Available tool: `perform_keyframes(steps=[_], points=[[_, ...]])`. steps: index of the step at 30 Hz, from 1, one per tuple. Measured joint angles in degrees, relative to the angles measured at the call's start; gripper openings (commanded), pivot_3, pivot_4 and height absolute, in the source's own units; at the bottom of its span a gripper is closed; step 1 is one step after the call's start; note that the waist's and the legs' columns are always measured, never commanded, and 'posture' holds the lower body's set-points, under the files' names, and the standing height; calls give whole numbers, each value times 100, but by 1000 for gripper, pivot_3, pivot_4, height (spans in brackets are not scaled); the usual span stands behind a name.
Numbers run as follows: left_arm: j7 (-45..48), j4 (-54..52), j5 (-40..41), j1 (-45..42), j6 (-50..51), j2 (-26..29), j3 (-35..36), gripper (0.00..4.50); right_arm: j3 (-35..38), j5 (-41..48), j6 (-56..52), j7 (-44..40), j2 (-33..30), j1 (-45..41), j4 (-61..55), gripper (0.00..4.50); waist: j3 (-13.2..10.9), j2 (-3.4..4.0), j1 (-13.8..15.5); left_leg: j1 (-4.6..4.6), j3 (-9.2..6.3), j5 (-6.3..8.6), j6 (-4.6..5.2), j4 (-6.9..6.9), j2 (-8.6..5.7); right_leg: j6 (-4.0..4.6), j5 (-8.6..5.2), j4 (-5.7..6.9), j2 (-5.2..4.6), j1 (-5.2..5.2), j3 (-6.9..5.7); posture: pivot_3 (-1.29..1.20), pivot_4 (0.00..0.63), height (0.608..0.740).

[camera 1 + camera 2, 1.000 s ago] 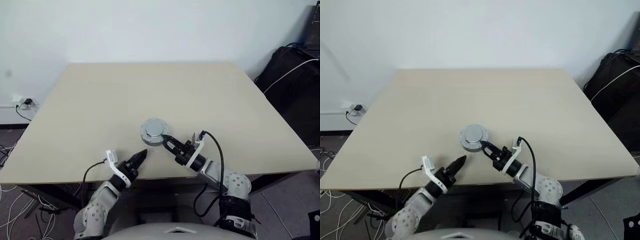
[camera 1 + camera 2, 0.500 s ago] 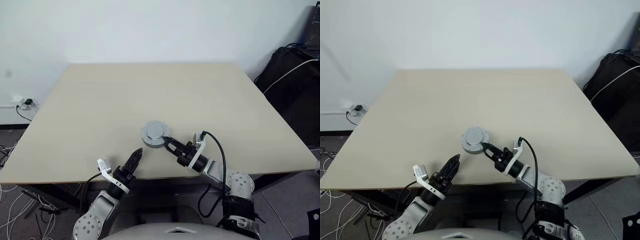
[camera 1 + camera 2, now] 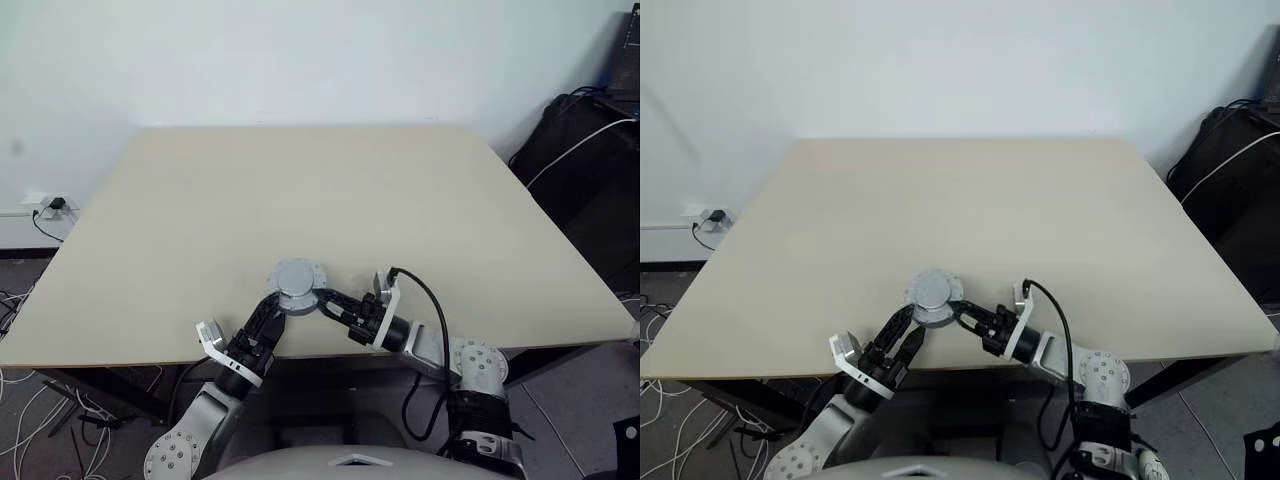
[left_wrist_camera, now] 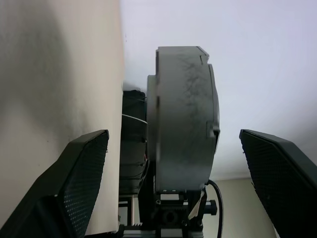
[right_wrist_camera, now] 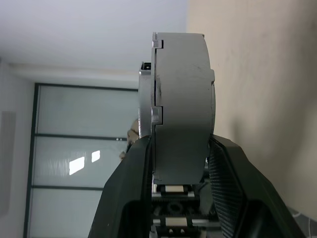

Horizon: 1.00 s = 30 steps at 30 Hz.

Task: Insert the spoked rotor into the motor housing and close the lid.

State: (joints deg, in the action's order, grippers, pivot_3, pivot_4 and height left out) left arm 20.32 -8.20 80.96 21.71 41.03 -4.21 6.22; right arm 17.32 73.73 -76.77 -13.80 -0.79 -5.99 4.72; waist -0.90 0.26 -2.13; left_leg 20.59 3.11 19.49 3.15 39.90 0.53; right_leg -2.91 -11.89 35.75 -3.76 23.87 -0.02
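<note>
Pale wall behind, a bare beige desk in front, with cables and a wall socket at about nine o'clock off its edge and a dark bag at about two o'clock; everything of the task sits near the desk's six o'clock edge.

Left hand comes in from seven o'clock with its two black fingers spread wide, one on each side of the closed motor unit and clear of it; it holds nothing.

Between the two hands stands the motor housing with the lid already on it, grey and round, smooth on top with a raised middle; the rotor must be inside, for it cannot be seen. In the wrist views a seam runs round the rim with small notches, and the lower face seems to be just off the desk, though I cannot be sure.

Right hand reaches in from four o'clock and is clamped narrow on the housing, one finger against each flat face.

By the look of it this is a stiff cast part, fairly heavy for its bulk, smooth and a little slippery on the flat faces; it will not deform, but the two halves could shift apart at the seam; best taken across both flat faces, pressing lid and housing together, or by the notched rim if a firmer bite is wanted.
</note>
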Motion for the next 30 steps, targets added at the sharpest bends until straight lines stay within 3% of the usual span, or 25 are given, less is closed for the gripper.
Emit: perform_keyframes(steps=[15, 18, 24, 30], points=[[66, 106, 18, -100, -49, 18, -133, 4463, -182, 125, -208, 39, -142, 60, -46, 1298, 0, -1, 1, -1, 0, 0, 0, 1, -3, 2, -1, -1, 2, -2, 0, 0, 0, 740], [67, 126, 18, -125, -56, 19, -134, 3904, -181, 136, -213, 44, -165, 60, -47, 1298, 0, -1, 0, -1, 0, 0, 0, 0, -3, 2, -1, -1, 2, -2, 0, 0, 0, 740], [80, 142, 19, -148, -55, 21, -139, 2027, -183, 156, -213, 48, -174, 71, -68, 1298, 0, -1, 0, -1, 0, 0, 0, 0, -2, 2, -1, -1, 2, -2, 0, 0, 0, 740], [95, 156, 19, -163, -58, 24, -156, 2039, -198, 163, -172, 47, -176, 110, -127, 1298, -1, -2, 1, -1, 0, 0, 0, 0, -2, 2, -1, -2, 2, -2, 0, 0, 0, 740]])
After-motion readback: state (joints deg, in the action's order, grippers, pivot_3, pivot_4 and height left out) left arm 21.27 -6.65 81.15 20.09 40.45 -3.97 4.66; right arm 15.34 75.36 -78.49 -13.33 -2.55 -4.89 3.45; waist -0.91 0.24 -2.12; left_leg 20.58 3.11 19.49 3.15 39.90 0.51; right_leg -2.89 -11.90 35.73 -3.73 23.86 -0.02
